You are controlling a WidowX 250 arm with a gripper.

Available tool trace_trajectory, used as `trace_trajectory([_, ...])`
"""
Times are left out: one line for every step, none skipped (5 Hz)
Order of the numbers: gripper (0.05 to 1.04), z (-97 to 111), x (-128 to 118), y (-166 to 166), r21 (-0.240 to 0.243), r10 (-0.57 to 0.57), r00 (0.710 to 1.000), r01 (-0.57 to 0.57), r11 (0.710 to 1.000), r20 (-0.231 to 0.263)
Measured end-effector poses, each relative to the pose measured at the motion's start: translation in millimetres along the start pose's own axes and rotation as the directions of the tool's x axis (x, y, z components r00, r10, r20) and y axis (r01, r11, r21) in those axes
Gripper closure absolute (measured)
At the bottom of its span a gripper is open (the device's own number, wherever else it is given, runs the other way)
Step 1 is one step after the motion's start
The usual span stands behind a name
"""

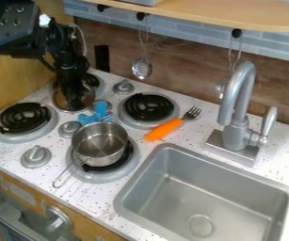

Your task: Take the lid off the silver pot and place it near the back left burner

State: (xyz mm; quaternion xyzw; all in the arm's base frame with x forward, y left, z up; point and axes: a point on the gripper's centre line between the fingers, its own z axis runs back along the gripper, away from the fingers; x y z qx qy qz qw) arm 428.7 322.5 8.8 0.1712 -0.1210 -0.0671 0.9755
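The gripper [74, 96] hangs beyond the pot [100, 142], its grip impossible to tell; a low swing could knock the blue toy [97, 113] into the pot.

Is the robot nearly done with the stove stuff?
The pot sits on a burner, so that bit looks done. The gripper is down at a round, shiny thing; I can't tell if it holds it. The fork lies loose by the sink, and a blue thing is by the pot. Those may be left.
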Motion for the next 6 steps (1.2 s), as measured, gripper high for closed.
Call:
trace_trajectory([0.405, 0.0, -1.9, 0.4, 0.003, 0.019, 1.0, -0.019, 1.0, -0.012])
trace_trajectory([0.142, -1.5, -3.8, -1.8, -0.005, 0.019, 1.0, -0.019, 1.0, -0.019])
trace_trajectory([0.073, -4.4, -8.1, -10.4, -0.02, 0.002, 1.0, -0.002, 1.0, -0.009])
trace_trajectory([0.076, 11.1, -11.0, -16.4, -0.014, -0.024, 0.999, 0.024, 1.0, 0.033])
trace_trajectory([0.076, 48.2, -6.6, -13.5, 0.035, -0.059, 0.991, 0.055, 0.998, 0.12])
trace_trajectory([0.076, 54.5, -4.0, -10.3, 0.048, -0.059, 0.989, 0.053, 0.997, 0.134])
